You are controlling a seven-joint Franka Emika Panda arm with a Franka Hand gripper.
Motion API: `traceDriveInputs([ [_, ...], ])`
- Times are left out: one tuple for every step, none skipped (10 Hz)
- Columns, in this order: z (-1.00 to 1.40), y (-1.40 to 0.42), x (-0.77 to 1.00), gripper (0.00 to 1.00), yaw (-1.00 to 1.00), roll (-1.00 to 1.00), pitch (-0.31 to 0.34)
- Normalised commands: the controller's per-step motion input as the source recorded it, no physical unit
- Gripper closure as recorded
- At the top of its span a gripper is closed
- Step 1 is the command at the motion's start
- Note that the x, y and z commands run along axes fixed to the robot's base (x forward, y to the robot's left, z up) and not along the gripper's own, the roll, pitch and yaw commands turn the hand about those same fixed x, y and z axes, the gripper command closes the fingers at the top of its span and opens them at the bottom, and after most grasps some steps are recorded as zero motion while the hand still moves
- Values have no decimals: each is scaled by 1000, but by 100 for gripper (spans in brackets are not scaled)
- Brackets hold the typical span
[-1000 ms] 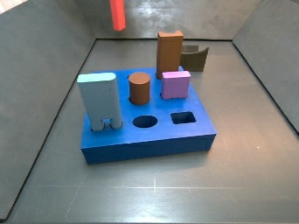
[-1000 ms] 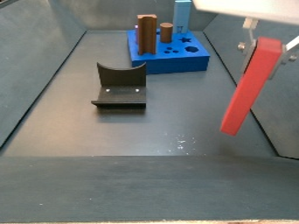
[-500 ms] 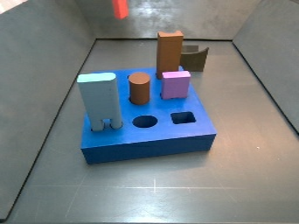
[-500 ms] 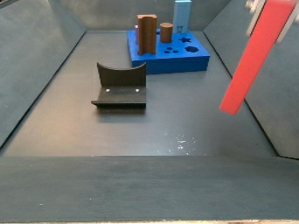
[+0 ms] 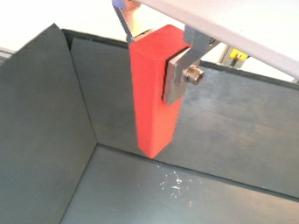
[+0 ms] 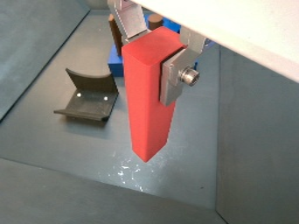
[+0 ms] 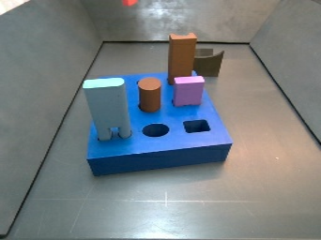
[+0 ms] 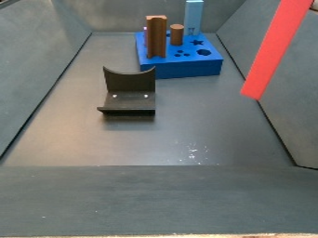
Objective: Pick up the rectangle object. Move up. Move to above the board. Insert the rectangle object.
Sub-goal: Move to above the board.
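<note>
We see the tabletop [image 8: 149, 139] as a dark floor walled in grey. On it sits the board [image 7: 160, 141], its round and square holes open, with a pale blue block [image 7: 104, 108], a brown block [image 7: 183, 54], a brown peg [image 7: 149, 94] and a purple block [image 7: 189, 90] standing on it. The fixture [image 8: 126, 90] stands just beside the board. Our hand [image 6: 156, 61] is clamped on the bar [image 6: 152, 96], which hangs upright, high above the floor and well apart from the board.
</note>
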Motion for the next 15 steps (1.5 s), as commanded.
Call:
traceDriveInputs([
  [127, -1000, 263, 100, 1000, -62, 327],
  [111, -1000, 266, 100, 1000, -57, 323],
  [114, -1000, 267, 100, 1000, -60, 329],
  [117, -1000, 273, 100, 1000, -116, 336],
  [116, -1000, 277, 100, 1000, -125, 347],
  [117, -1000, 285, 100, 748, -94, 294],
  [119, -1000, 289, 100, 513, -61, 230],
  [119, -1000, 294, 100, 280, -7, 163],
  [120, -1000, 297, 100, 200, -5, 133],
  [122, -1000, 305, 100, 78, -5, 103],
  [122, -1000, 308, 100, 55, -9, 100],
  [125, -1000, 314, 100, 40, 9, 107],
  [126, -1000, 326, 100, 18, -8, 111],
  [129, -1000, 335, 100, 9, -8, 117],
  [132, -1000, 341, 100, 12, -12, 122],
])
